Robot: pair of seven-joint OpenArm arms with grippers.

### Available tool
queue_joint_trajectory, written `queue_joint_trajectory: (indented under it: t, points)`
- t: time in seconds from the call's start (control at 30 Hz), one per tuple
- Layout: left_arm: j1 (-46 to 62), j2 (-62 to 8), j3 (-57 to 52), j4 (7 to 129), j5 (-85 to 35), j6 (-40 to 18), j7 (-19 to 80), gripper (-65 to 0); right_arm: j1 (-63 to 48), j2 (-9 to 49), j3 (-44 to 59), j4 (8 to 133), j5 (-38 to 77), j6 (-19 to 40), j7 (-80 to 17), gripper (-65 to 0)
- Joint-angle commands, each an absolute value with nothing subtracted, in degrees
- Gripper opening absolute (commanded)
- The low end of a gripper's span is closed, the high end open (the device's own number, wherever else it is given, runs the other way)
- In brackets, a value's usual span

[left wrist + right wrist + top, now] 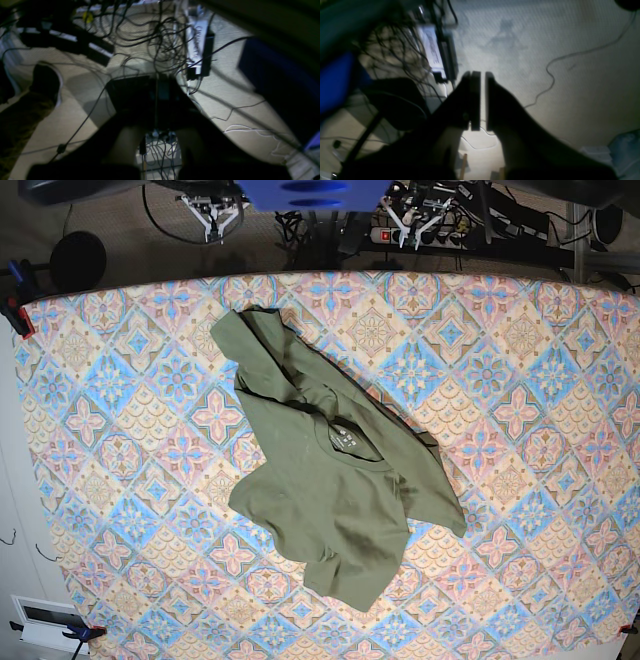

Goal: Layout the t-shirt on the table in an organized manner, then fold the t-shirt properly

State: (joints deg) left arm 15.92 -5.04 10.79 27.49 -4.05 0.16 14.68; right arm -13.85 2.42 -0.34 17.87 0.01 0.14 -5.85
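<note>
The olive-green t-shirt (pixel 330 490) lies crumpled near the middle of the table (pixel 520 360), collar label up, with one sleeve folded over toward the far left. Both grippers hang beyond the table's far edge, well away from the shirt. My left gripper (pixel 420 218) shows in the left wrist view (pixel 157 78) as dark fingers pressed together over the floor, holding nothing. My right gripper (pixel 213 215) shows in the right wrist view (pixel 482 75) with only a thin slit between its pads, also empty. Neither wrist view shows the shirt.
Tangled cables and a power strip (pixel 197 47) cover the carpet behind the table. A black round object (pixel 78 258) sits at the far left. A clamp (pixel 15 310) grips the table's left corner. A white box (pixel 45 620) is at the near left.
</note>
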Motion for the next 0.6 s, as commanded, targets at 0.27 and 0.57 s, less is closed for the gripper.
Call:
queue_joint_trajectory:
  t: [0.27,0.57]
  points:
    - [23.1,-8.9,10.9,36.4,-4.1,0.1,14.5,-65.0,-24.0,4.4,-0.4,29.3,0.1,0.0,-5.4,-62.6]
    - [32.9,-11.6,10.7,49.9,-4.1,0.2,14.5,-65.0,-34.0,6.9,0.0,44.2,0.2,0.0,-5.4,-62.8]
